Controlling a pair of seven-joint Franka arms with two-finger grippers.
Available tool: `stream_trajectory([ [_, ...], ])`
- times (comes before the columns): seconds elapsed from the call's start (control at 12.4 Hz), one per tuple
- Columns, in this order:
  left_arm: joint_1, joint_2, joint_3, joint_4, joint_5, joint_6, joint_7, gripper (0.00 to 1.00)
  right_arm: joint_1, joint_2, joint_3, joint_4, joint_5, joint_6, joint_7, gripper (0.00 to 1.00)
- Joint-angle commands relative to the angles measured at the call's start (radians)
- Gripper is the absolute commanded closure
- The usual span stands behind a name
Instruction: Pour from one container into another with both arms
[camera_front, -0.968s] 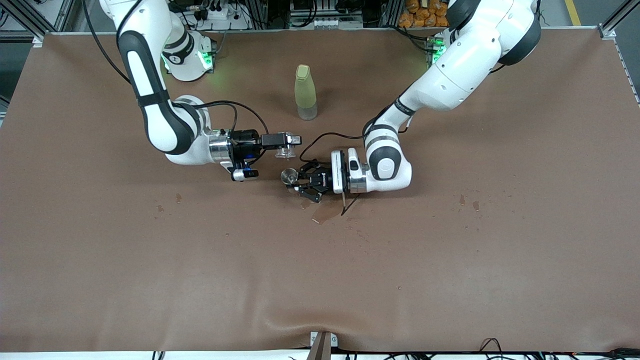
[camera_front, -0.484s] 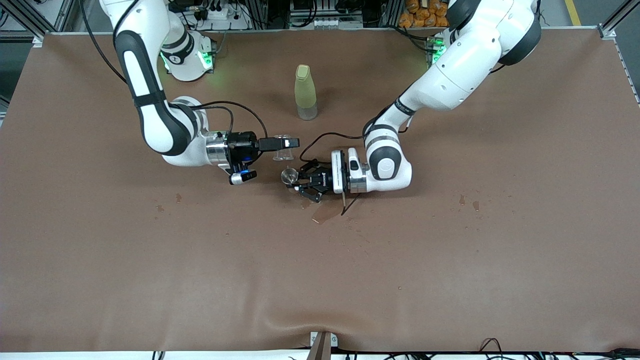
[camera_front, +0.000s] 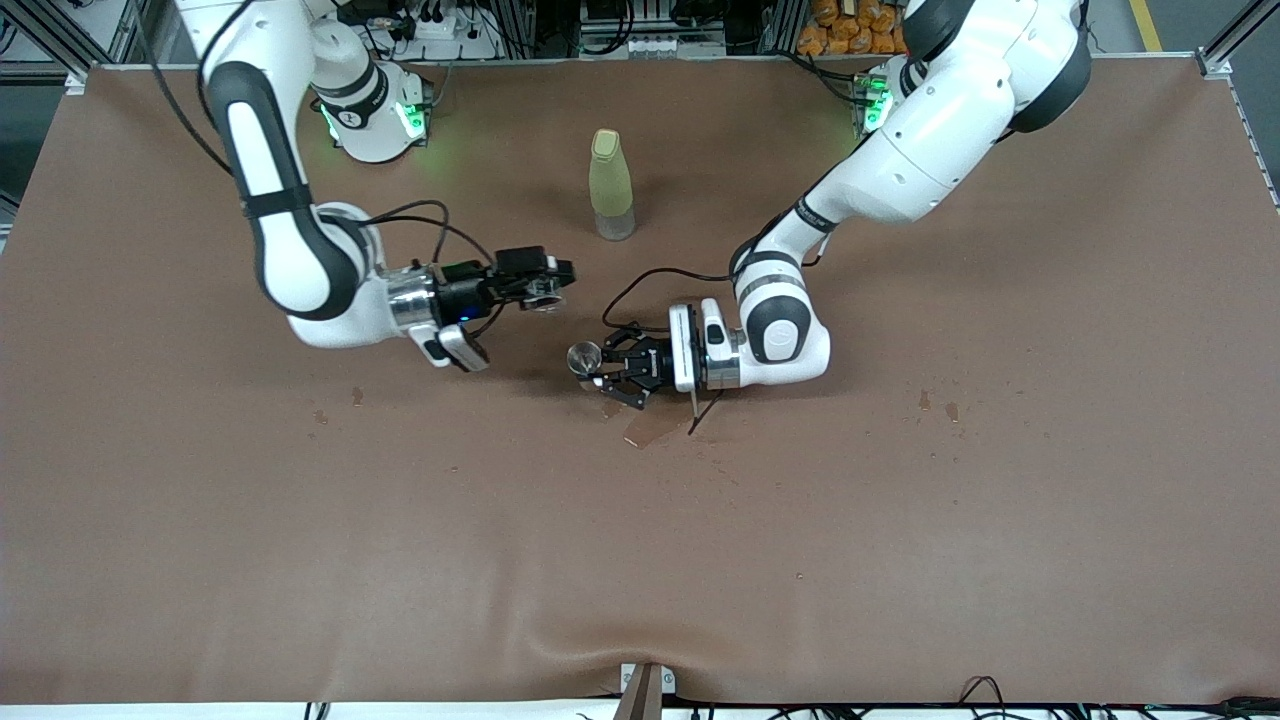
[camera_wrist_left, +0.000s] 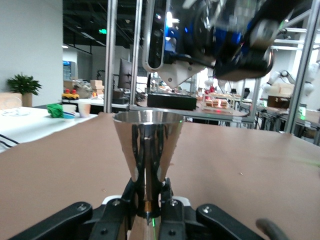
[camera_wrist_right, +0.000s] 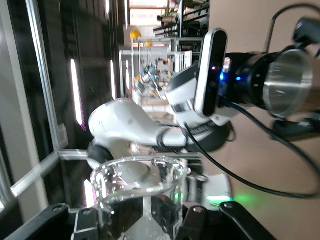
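My right gripper (camera_front: 546, 287) is shut on the tiny clear glass cup (camera_front: 545, 296), holding it tipped sideways above the table's middle. The right wrist view shows the glass (camera_wrist_right: 137, 192) close up between the fingers of my right gripper (camera_wrist_right: 145, 222). The grey metal cone cup (camera_front: 583, 356) stands upright, its narrow foot clamped in my left gripper (camera_front: 603, 372). In the left wrist view the metal cup (camera_wrist_left: 147, 142) rises from my left gripper (camera_wrist_left: 148, 202). The glass is off to one side of the metal cup, toward the right arm's end, not over it.
A tall pale yellow-green bottle (camera_front: 611, 185) stands farther from the front camera than both cups. A darker brown patch (camera_front: 650, 430) lies on the brown table cover (camera_front: 900, 520) just nearer the camera than the left gripper. Small stains (camera_front: 935, 405) dot the cover.
The right arm has drawn back toward its end of the table and turned its wrist, bringing the glass cup back toward upright. The left gripper with the metal cup has barely shifted.
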Motion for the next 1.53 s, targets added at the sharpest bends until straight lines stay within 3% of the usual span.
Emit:
stream_trajectory([
  [0.0, 0.070, -0.066, -0.022, -0.055, -0.012, -0.011, -0.043, 1.00, -0.044, -0.017, -0.044, 0.024, -0.126, -0.072, -0.232, 1.00],
  [0.48, 0.289, -0.211, -0.039, -0.210, 0.091, -0.093, -0.133, 1.00, -0.246, -0.014, -0.101, 0.025, -0.382, -0.216, -0.698, 1.00],
  [0.81, 0.579, -0.294, -0.037, -0.293, 0.426, -0.319, -0.303, 1.00, -0.403, 0.024, -0.099, 0.062, -0.497, -0.216, -1.083, 1.00],
  [1.21, 0.881, -0.216, -0.031, -0.284, 0.793, -0.457, -0.261, 1.00, -0.538, 0.197, -0.099, 0.111, -0.504, -0.216, -1.496, 1.00],
  [1.45, 0.986, -0.110, -0.024, -0.274, 0.830, -0.468, -0.129, 1.00, -0.583, 0.312, -0.098, 0.183, -0.501, -0.218, -1.677, 1.00],
])
